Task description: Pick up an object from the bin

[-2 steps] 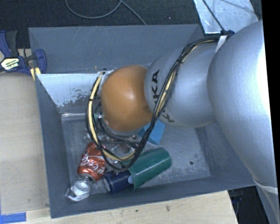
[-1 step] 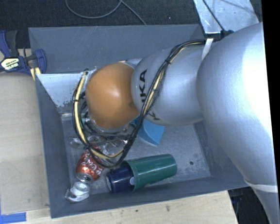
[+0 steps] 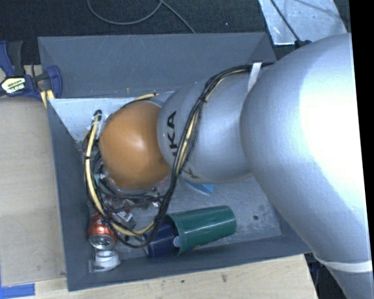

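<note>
While the arm reaches in from the right, its orange cover [image 3: 131, 147] hangs over the left half of the grey bin [image 3: 72, 208].
In the camera view the gripper [image 3: 122, 210] sits under that cover among cables, and whether it is spread or closed cannot be told. Nearest it, in the near left corner, lie a red can [image 3: 102, 232] and a silvery cap [image 3: 105, 258]. To their right a green cup [image 3: 205, 227] lies on its side, touching a dark blue cup [image 3: 159, 244]. Dark floor [image 3: 65, 16] lies beyond the far wall.
</note>
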Controlling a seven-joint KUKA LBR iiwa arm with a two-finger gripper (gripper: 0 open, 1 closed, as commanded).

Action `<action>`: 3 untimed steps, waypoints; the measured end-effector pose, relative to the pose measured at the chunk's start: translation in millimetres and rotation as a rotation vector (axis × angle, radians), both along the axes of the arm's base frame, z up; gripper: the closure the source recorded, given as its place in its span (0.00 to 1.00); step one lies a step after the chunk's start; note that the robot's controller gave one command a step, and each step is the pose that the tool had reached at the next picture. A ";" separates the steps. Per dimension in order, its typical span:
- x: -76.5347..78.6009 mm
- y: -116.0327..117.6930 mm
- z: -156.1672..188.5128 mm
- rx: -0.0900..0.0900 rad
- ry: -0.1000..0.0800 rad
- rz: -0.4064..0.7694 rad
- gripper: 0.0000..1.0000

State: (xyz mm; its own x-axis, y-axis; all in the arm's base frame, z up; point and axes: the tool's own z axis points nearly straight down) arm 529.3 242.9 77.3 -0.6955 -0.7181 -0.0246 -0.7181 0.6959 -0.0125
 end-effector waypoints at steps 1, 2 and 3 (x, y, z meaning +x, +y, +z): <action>0.0 -0.1 0.0 0.000 0.000 0.000 1.00; -1.0 -0.4 3.8 0.000 0.003 -0.001 1.00; -4.6 -1.0 21.6 -0.003 0.013 -0.001 1.00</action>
State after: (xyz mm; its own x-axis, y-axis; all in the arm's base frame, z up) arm 524.7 241.8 98.9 -0.6965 -0.7174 -0.0131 -0.7174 0.6966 -0.0054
